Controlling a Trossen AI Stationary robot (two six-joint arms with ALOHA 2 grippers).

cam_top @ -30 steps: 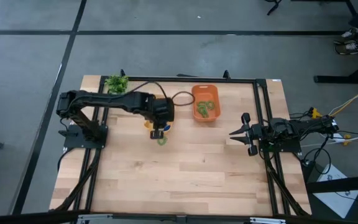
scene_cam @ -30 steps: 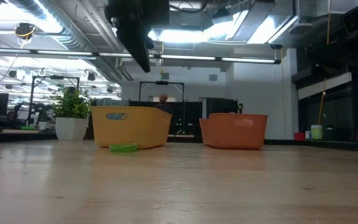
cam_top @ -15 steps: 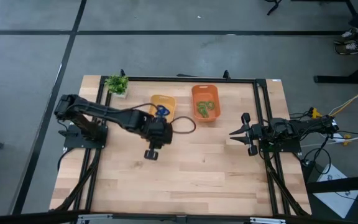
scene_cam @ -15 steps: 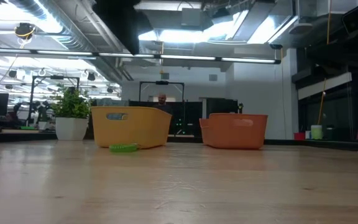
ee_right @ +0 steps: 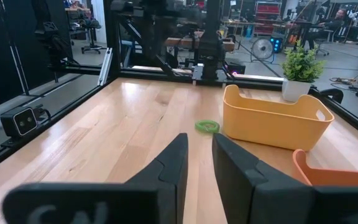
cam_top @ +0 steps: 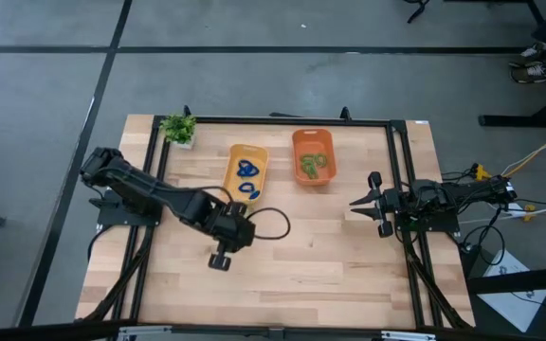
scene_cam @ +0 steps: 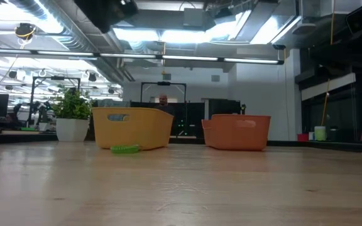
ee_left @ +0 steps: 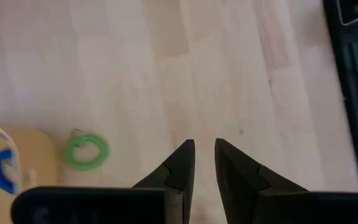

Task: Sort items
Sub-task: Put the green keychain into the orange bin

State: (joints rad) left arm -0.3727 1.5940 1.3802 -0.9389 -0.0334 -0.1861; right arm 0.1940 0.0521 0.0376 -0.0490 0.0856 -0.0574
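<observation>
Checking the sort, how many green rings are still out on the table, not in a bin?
1. A single green ring lies on the wood beside the yellow bin, near its front corner. Others sit in the orange bin; some may be hidden.

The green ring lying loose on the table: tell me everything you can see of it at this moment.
The green ring is a small, bright green closed loop, plastic by its look. It lies flat on the bare wooden table, just outside the yellow bin that holds blue rings; whether it touches the bin's wall cannot be told. The left gripper is clear of it and nothing holds it.
</observation>
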